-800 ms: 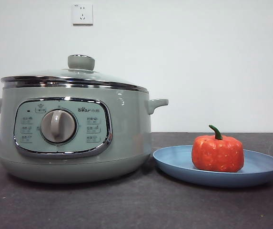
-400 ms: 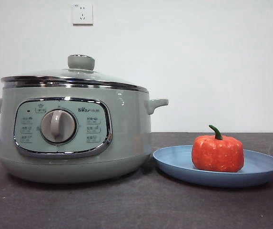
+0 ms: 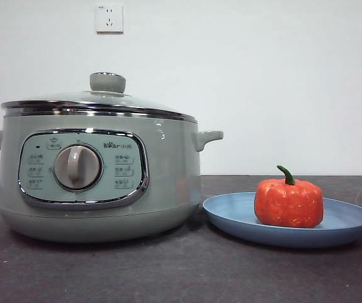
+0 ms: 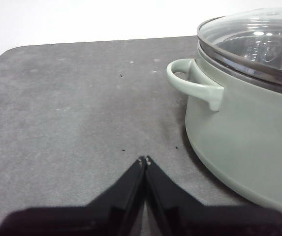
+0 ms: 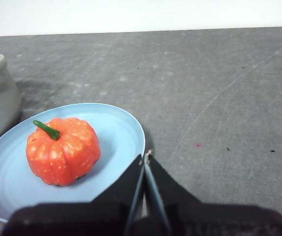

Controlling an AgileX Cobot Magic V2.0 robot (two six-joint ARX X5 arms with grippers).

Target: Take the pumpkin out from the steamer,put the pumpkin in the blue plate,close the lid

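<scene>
The left gripper (image 4: 144, 160) had its fingers (image 4: 131, 184) pressed together with nothing between them, hanging over bare worktop (image 4: 72, 113) beside the steamer (image 4: 244, 128), apart from its near side handle. The right gripper (image 5: 146, 156) likewise had its fingers (image 5: 158, 184) together and empty, hanging by the rim of the plate (image 5: 116, 125); whether the tips touched that rim could not be told. Neither arm showed in the front view. The pumpkin (image 3: 289, 201) sat upright on the plate (image 3: 231, 214), its squat body wider than tall, its green stem rising from the top and curving off to one side, toward the steamer in the front view. From the right wrist view the pumpkin (image 5: 63, 149) lay well inside the plate, with the near part of the plate cut off by the fingers and the picture's edge. The steamer (image 3: 98, 183) stood just beside the plate, its dial panel facing the front camera, and whether plate and pot touched was hard to make out. The lid (image 3: 98, 101) lay flat and closed on the steamer, knob up; in the left wrist view the lid (image 4: 259, 44) was cut off at the picture's edge, and reflections in the glass blurred what lay inside.
</scene>
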